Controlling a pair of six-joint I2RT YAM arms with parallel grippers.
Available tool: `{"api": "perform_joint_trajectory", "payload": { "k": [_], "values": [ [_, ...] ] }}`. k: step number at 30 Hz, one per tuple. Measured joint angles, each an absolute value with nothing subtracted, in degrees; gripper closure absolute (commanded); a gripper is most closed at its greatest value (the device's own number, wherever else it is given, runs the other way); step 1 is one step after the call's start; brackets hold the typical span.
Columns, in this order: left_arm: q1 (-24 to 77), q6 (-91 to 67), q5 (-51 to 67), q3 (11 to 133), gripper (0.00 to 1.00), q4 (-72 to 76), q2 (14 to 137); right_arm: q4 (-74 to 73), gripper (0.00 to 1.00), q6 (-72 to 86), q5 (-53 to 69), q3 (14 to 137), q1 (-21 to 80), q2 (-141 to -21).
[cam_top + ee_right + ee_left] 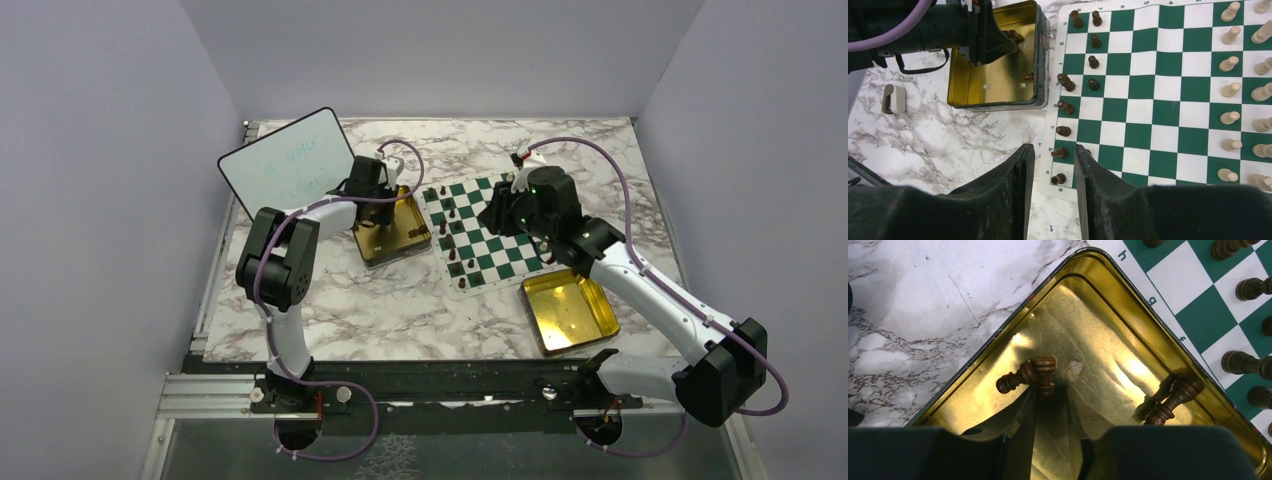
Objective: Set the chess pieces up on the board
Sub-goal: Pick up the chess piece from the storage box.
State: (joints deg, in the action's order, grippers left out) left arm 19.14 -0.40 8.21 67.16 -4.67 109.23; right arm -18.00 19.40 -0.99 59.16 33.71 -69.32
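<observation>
In the gold tin [1088,325], the left gripper [1051,390] is hanging with its jaws narrow. One finger is touching a dark brown piece [1023,376] lying on its side, and I cannot tell whether it is gripped. On the board [1148,107], dark pieces [1064,131] are lining the edge nearest the tin and cream pieces [1230,90] the far edge. The right gripper [1054,148] is hovering over the board's middle, jaws slightly apart and holding nothing.
</observation>
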Motion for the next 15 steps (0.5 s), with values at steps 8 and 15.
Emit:
{"api": "perform_joint_trajectory", "payload": {
  "k": [8,15],
  "values": [
    [19.1,-0.4,8.3,69.3,1.00,-6.8,110.2,-17.5,0.60,19.4,-1.0,58.6,33.7,-69.3],
    [19.1,-1.6,9.0,70.4,1.00,-11.9,108.7,-16.4,0.59,19.7,-0.3,56.9,33.7,-69.3]
  ]
}}
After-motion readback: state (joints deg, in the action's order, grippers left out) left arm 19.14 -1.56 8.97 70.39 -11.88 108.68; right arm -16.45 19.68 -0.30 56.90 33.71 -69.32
